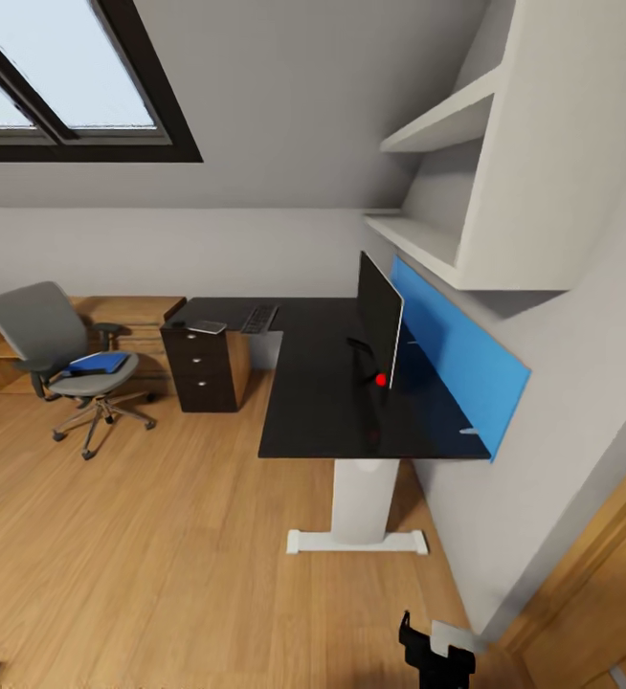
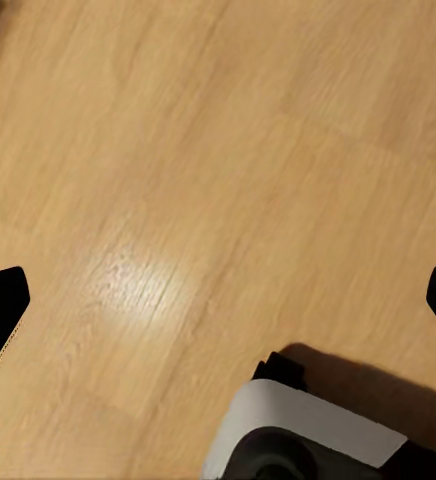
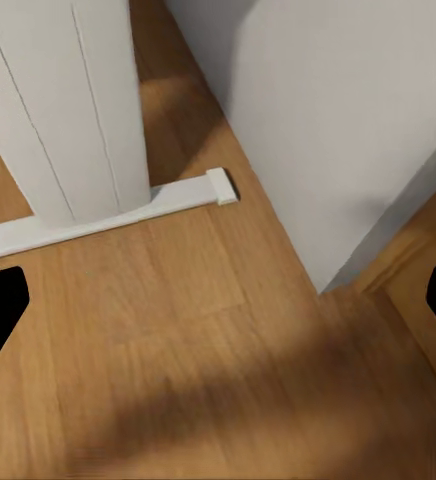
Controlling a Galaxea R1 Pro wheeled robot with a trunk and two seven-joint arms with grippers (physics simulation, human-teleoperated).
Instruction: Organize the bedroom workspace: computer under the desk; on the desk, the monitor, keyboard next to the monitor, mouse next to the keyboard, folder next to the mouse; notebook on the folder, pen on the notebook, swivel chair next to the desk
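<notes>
The desk (image 1: 303,383) has a glossy black L-shaped top, a white leg (image 3: 68,110) and a dark drawer unit (image 1: 203,368). The monitor (image 1: 380,325) stands on it edge-on, near the wall. The keyboard (image 1: 258,318) lies on the far wing, beside the flat pale notebook. To the left, apart from the desk, stands the grey swivel chair (image 1: 40,330) with the blue folder (image 1: 98,363) on its seat. My right gripper (image 3: 218,305) is open over the floor near the desk's foot (image 3: 108,215). My left gripper (image 2: 218,300) is open above bare floor. Computer, mouse and pen are out of view.
A blue wall panel (image 1: 457,359) runs behind the desk under white shelves (image 1: 447,124). A low light-wood counter (image 1: 131,316) lines the far wall behind the chair. A white wall corner (image 3: 328,120) stands close to my right arm. Wood floor (image 1: 160,536) lies between me and the chair.
</notes>
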